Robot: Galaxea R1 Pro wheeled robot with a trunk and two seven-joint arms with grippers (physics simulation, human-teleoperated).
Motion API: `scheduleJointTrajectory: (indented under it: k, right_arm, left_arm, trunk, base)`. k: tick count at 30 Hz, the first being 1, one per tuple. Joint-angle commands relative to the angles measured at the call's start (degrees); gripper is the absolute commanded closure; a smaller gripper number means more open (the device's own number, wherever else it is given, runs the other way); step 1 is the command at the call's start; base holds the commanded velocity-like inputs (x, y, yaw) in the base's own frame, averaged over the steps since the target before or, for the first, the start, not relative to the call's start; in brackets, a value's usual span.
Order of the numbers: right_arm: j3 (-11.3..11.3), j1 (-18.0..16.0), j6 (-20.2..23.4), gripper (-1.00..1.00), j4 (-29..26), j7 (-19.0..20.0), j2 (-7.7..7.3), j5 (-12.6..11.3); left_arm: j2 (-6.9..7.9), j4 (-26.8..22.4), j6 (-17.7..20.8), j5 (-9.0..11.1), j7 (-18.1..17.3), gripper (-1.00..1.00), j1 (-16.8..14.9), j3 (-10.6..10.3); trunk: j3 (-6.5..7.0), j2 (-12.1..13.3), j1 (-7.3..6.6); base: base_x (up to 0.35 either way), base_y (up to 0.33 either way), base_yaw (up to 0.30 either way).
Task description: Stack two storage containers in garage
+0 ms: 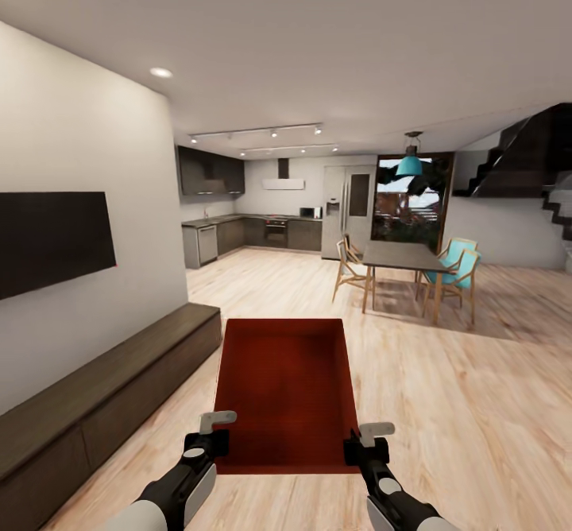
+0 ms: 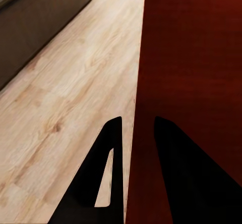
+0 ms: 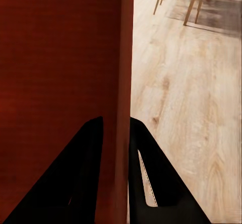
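A red-orange storage container (image 1: 286,392) hangs in front of the robot, above the wood-plank floor (image 1: 469,404) — left pincer (image 2: 132,133) clamped on its left wall, right pincer (image 3: 117,133) on its right wall, beside the dark bench (image 1: 103,388).

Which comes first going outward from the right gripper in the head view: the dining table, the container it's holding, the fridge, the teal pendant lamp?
1. Storage container, clamped by the right gripper at its right wall.
2. Dining table, ahead and to the right.
3. Teal pendant lamp, above the table.
4. Fridge, beyond the table at the far end.
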Motion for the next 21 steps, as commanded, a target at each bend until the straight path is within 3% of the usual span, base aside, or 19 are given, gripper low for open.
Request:
scheduleJointTrajectory:
  k: [1,21]
  right_arm:
    - [-1.58,-0.06,-0.24,1.00,-0.13,-0.66,-0.20,0.06]
    - [-1.58,-0.06,-0.24,1.00,-0.13,-0.66,-0.20,0.06]
  left_arm:
    - [0.45,0.04,0.12,0.71,0.68,1.00,0.01,0.21]
    - [0.43,0.04,0.18,0.71,0.74,1.00,0.01,0.21]
  trunk:
    - [-0.01,-0.03,0.01]
    - [-0.01,-0.03,0.01]
  base:
    - [0.000,0.000,-0.283]
    - [0.000,0.000,-0.283]
